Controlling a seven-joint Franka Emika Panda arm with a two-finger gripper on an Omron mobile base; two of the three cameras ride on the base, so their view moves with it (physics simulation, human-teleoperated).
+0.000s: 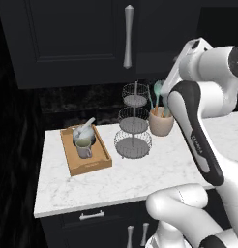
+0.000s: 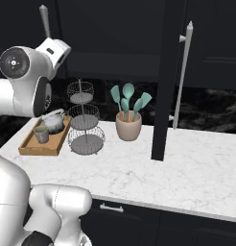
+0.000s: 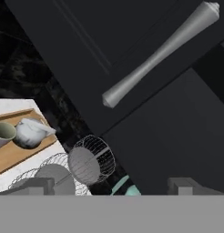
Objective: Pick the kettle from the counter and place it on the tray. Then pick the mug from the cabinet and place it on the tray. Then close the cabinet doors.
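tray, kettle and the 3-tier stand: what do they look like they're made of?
Tray: light-brown wood, matte, by its flat tan faces; no clear grain shows. Kettle: grey metal by its dull sheen, though glazed ceramic is possible. Three-tier stand: thin grey metal wire, see-through mesh baskets on a slim centre rod.

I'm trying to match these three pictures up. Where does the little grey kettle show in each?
Left base view: kettle at the far end of the wooden tray, left of centre.
Right base view: kettle at far left, on the tray.
Hand view: kettle at the left edge.
Shared landmark: the mug beside it.
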